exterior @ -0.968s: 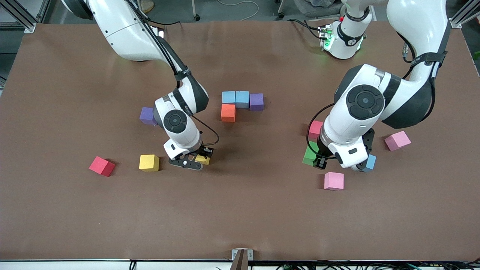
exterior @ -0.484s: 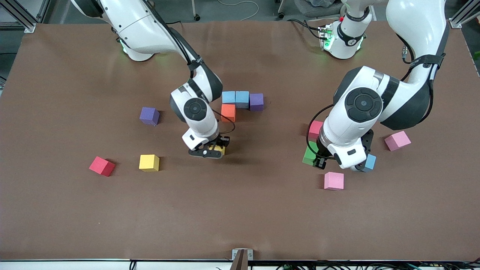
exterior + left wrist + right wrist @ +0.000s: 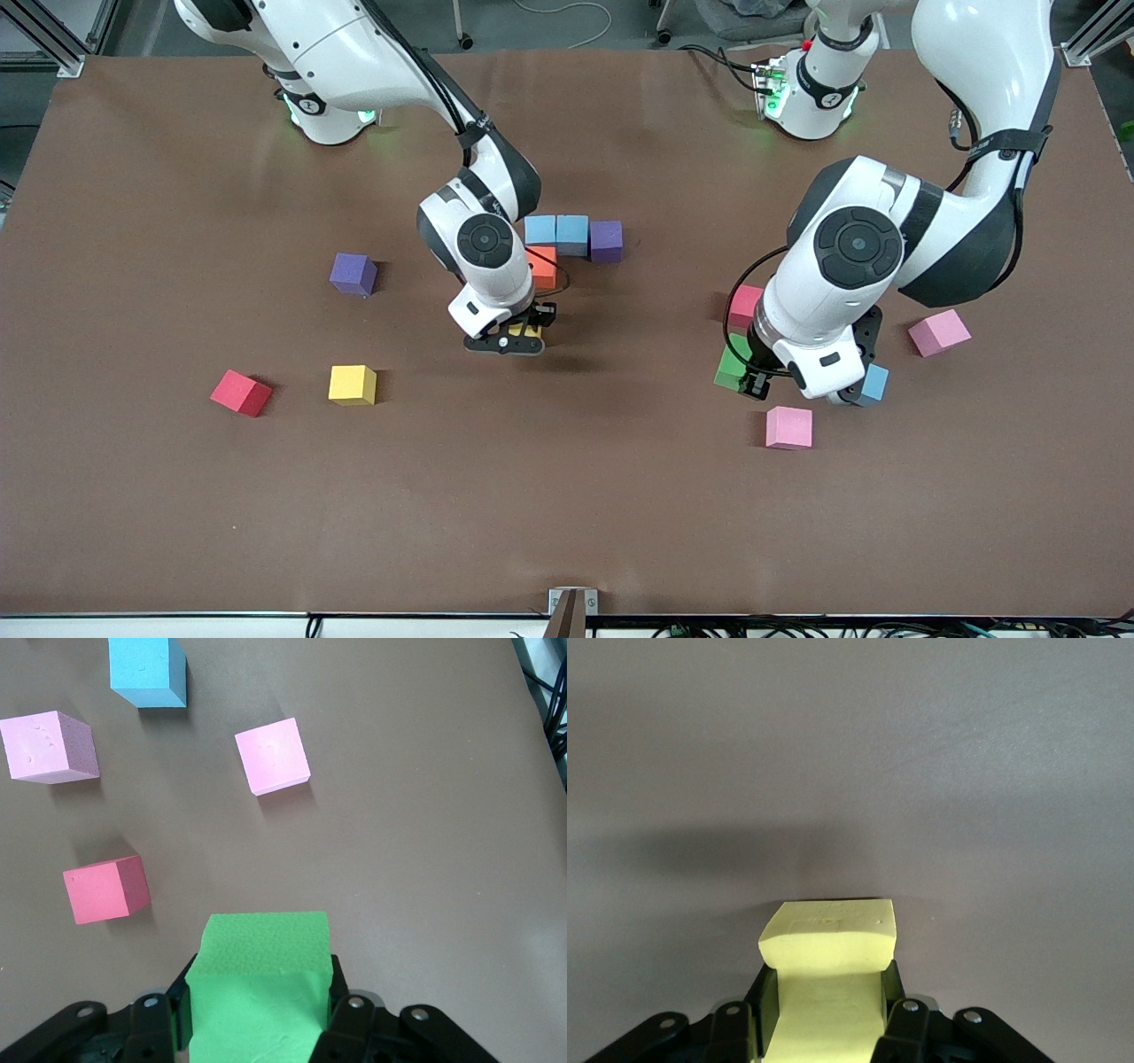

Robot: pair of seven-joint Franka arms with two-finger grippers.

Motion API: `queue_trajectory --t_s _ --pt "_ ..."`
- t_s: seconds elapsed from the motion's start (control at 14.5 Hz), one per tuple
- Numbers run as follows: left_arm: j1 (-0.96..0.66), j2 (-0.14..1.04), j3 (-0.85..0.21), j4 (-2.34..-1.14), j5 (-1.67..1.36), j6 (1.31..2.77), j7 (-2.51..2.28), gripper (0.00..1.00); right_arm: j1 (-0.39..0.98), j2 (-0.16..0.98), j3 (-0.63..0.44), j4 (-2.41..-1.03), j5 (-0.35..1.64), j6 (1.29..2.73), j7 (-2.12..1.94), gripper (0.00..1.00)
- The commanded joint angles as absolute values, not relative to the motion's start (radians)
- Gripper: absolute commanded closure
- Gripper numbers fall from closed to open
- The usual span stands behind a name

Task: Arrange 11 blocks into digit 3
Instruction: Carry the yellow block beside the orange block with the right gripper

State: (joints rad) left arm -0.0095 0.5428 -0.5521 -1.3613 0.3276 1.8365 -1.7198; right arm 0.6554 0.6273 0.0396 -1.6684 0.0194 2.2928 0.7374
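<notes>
Right gripper (image 3: 512,337) is pinching a yellow block (image 3: 829,943), hanging over bare table just in front of the orange block (image 3: 542,266) – my guess is it's headed under there to extend the column of the 3 started by the blue-blue-purple row (image 3: 572,236). Left gripper (image 3: 753,372) waits near the pink blocks (image 3: 272,755), clamped on a green block (image 3: 263,970) – probably queued up next.

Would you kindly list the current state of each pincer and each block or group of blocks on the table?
Right pincer: shut on a yellow block, above the table near the orange block.
Left pincer: shut on a green block.
Blue, blue, purple row: placed, touching, with the orange block against it.
Second yellow block: loose.
Red block: loose, turned askew.
Lone purple block: loose.
</notes>
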Motion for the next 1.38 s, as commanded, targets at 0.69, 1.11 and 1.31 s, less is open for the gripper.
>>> queue_trajectory --t_s 0.69,1.11,1.31 --pt "-0.003 0.523 -0.552 -1.359 0.334 1.822 -1.68 0.8 0.696 0.531 0.041 -1.807 0.018 2.355 0.827 1.0" --pt "0.002 0.526 -0.551 -1.359 0.334 1.822 -1.655 0.8 0.703 0.529 0.041 -1.836 0.018 2.401 0.841 1.0" --pt "-0.012 0.531 -0.549 -1.359 0.333 1.822 -1.655 0.8 0.709 0.531 0.041 -1.844 0.017 2.414 0.857 1.0"
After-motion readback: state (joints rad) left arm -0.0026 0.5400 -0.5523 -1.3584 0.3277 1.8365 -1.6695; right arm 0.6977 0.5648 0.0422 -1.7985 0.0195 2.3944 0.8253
